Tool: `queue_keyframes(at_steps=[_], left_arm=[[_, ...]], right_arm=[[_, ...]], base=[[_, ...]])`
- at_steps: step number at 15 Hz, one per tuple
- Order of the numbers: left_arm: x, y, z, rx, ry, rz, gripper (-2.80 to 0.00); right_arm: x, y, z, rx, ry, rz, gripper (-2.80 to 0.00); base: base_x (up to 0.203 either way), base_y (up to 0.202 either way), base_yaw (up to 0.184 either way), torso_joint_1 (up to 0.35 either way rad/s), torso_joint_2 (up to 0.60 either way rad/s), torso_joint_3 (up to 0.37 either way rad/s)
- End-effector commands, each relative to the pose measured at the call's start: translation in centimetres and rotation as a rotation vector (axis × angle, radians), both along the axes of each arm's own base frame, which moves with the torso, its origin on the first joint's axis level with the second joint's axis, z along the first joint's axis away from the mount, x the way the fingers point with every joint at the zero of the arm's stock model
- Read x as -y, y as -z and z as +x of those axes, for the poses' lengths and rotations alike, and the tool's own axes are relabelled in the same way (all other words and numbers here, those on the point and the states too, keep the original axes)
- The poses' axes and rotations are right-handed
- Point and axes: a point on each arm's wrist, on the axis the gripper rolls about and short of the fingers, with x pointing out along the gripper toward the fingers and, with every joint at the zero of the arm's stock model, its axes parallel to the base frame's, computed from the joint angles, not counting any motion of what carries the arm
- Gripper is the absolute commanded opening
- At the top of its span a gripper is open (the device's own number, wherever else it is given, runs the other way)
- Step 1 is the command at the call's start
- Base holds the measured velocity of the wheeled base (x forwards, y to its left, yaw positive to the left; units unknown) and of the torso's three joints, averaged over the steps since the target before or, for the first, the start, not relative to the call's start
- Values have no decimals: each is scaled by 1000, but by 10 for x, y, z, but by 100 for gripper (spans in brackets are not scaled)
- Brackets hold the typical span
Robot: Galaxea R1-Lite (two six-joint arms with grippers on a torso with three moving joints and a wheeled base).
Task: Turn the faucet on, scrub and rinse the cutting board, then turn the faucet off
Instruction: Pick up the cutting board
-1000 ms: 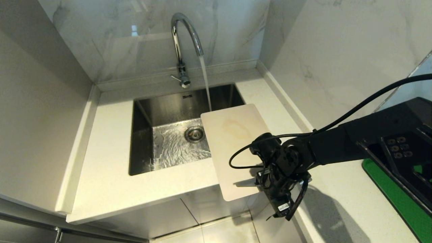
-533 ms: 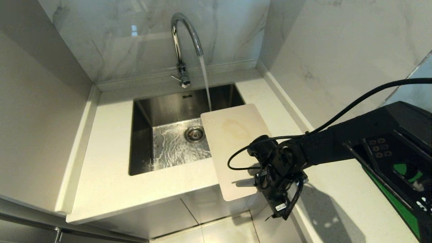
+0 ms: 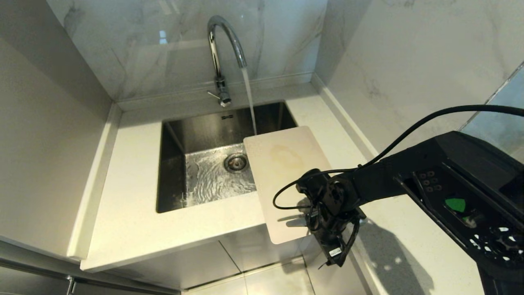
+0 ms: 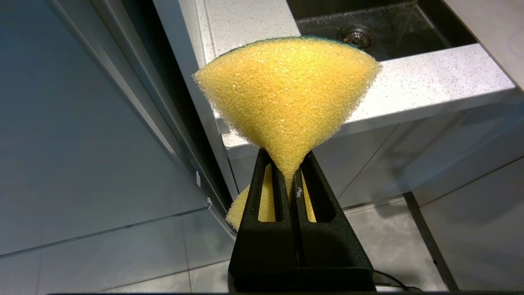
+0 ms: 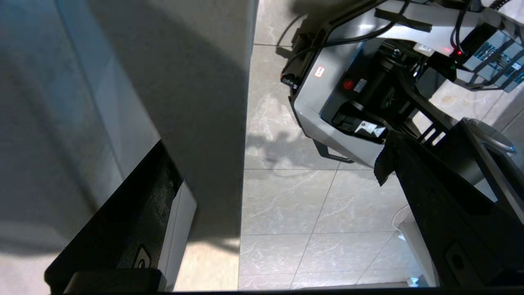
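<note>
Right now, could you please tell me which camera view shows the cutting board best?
The head view: the cutting board lies on the counter, one corner over the sink and its near end past the counter's front edge, with a faint brown stain. The right wrist view may catch a pale edge beside one finger; I cannot tell. The left wrist view shows only a part of it, at the top right corner.

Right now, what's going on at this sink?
Water runs from the faucet into the sink. The cutting board lies on the counter's right side, one end over the basin, the other past the front edge. The right gripper hangs at that near end, jaws open, holding nothing. The left gripper is low beside the cabinet, shut on a yellow sponge. No scrubbing yet.
</note>
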Motion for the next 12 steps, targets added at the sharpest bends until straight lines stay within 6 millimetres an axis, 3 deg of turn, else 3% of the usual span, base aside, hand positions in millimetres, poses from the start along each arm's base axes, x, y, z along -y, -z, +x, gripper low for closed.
queue_keyframes(at_steps=[1, 6, 7, 12], left_arm=[[0, 0, 0, 4, -1, 1, -280], [0, 0, 0, 3, -1, 0, -280], [0, 0, 0, 3, -1, 0, -280], [0, 0, 0, 4, -1, 0, -280]], right_arm=[[-2, 11, 4, -22, 6, -9, 0], [-4, 15, 12, -15, 8, -7, 0], [-5, 17, 14, -15, 11, -10, -280], [-5, 20, 21, -9, 6, -12, -280]], base=[[0, 0, 0, 0, 0, 0], [0, 0, 0, 0, 0, 0], [0, 0, 0, 0, 0, 0], [0, 0, 0, 0, 0, 0]])
